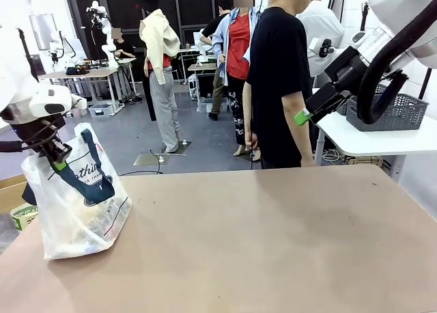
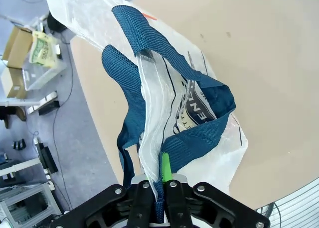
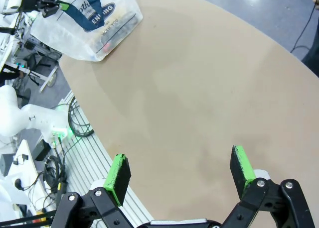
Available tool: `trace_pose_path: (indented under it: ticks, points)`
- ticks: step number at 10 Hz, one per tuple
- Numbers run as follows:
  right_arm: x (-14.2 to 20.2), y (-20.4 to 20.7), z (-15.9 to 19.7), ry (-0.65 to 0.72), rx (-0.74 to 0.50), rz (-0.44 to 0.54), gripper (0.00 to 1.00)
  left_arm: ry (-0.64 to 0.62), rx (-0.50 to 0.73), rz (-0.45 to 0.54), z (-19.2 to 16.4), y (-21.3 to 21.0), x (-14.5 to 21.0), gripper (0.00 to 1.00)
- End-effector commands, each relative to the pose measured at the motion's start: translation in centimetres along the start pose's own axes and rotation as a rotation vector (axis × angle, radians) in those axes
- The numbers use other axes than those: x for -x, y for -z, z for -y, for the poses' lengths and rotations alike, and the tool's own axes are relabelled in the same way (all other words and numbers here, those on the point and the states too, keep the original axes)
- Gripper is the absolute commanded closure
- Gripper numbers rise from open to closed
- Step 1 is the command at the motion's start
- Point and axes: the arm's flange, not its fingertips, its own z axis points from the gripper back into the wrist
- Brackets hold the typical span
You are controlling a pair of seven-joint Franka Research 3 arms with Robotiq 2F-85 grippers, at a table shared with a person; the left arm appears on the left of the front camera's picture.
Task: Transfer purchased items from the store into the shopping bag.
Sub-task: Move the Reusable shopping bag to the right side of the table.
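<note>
Tabletop (image 1: 273, 245) stretches bare and tan across the front view, and the bag (image 1: 78, 203) stands at its left corner, slumped but upright, with some goods dimly visible through its lower half. Pinching the navy handle (image 2: 199, 138) and a fold of the plastic is the left claw (image 2: 160, 198), its fingers pressed together just above the bag's mouth, so the bag hangs directly below it. Raised well off to the right, the right claw (image 3: 179, 175) has its green pads (image 3: 119, 171) spread wide with nothing between them. From that claw the bag lies far across the table, toward the left arm. A grey basket (image 1: 392, 111) sits on a white side table beyond the right arm, the nearer arm to it.
</note>
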Motion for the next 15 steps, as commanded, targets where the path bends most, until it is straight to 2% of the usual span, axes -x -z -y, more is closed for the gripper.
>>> trace_pose_path:
  ticks: [1, 8, 13, 14, 15]
  points:
    - [0.1, 0.1, -0.1, 0.014, -0.012, 0.007, 0.00, -0.013, -0.016, 0.002, -0.3, 0.0, -0.4, 1.00]
    - [0.1, 0.1, -0.1, 0.014, -0.012, 0.007, 0.00, 0.000, 0.000, -0.001, 0.0, 0.0, 0.0, 1.00]
    - [0.1, 0.1, -0.1, 0.014, -0.012, 0.007, 0.00, -0.042, -0.023, 0.015, -1.0, -0.7, 0.3, 0.05]
    - [0.1, 0.1, -0.1, 0.014, -0.012, 0.007, 0.00, -0.042, -0.024, 0.023, -1.0, -0.9, 0.3, 0.00]
    - [0.1, 0.1, -0.1, 0.014, -0.012, 0.007, 0.00, -0.041, -0.021, 0.028, -1.2, -1.2, 0.2, 0.00]
